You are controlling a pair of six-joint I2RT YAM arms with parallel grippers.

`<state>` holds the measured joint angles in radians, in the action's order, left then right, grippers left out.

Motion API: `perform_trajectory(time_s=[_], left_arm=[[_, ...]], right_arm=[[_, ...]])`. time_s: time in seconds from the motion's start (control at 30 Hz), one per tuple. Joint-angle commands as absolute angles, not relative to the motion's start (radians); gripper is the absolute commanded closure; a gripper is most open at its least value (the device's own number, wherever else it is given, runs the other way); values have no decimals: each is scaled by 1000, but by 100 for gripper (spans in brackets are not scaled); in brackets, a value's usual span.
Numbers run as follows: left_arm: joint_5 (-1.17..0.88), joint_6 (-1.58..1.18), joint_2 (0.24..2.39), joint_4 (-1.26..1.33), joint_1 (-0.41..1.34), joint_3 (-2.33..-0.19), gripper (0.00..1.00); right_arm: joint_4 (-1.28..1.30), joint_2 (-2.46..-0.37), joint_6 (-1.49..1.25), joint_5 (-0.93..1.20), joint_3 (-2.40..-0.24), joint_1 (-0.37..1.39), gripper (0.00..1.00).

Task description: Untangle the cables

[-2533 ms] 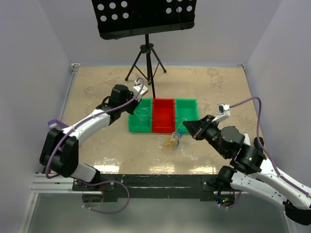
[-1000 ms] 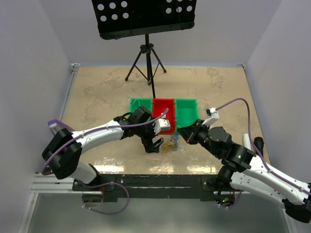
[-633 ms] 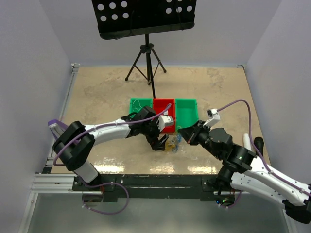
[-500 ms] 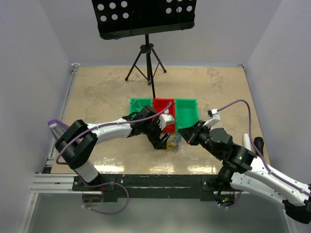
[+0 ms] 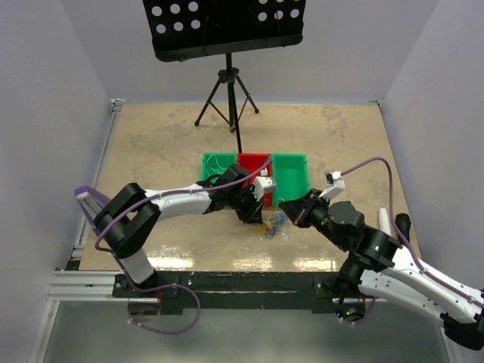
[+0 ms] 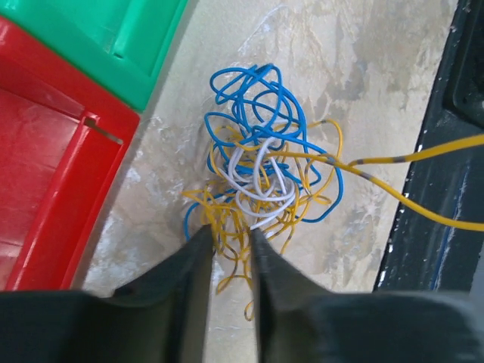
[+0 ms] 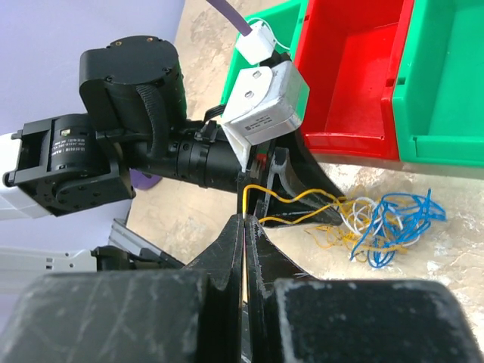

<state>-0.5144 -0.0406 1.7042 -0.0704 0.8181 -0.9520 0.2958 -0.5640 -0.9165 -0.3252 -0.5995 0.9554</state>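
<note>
The remaining cables (image 6: pixel 257 174) lie clumped just below the red bin (image 5: pixel 255 165), centre of the top view. Right gripper (image 7: pixel 243 225) is clamped on 1 yellow strand (image 6: pixel 431 150), likely tensioning it. Left gripper (image 6: pixel 227 238) straddles the clump's lower edge, jaws narrowed, probably to anchor it; I cannot tell whether it grips.

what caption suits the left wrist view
Left gripper straddling yellow strands in the blue, white and yellow cables, red bin alongside

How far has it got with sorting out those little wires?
Early days. Done: one pale cable, in the left green bin; the remaining blue, yellow and white cables sit in one knotted clump beside the bins. In hand: the right claw pinches a yellow strand drawn out, and the left claw straddles the clump's edge. Left: separating the remaining strands.
</note>
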Motion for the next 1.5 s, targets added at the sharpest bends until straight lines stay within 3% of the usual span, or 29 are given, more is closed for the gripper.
perform_trajectory(time_s=[0.0,0.17,0.47,0.77,1.1,1.33,1.47], left_arm=[[-552,-20,1691,-64,827,-983,80],[-543,-5,1643,-112,827,-980,100],[-551,150,1551,-358,827,-1052,100],[-397,366,1353,-666,761,-1075,100],[-117,535,1123,-693,609,-913,100],[-20,621,1049,-684,598,-769,100],[-89,601,1051,-706,598,-804,100]], right_arm=[[316,-546,-923,-367,-629,960,100],[339,-555,-920,-387,-650,959,100],[403,-560,-940,-440,-689,960,100],[524,-583,-991,-619,-851,959,100],[733,-534,-1058,-929,-1104,959,100],[781,-520,-1010,-976,-1232,959,100],[739,-522,-940,-928,-1238,959,100]])
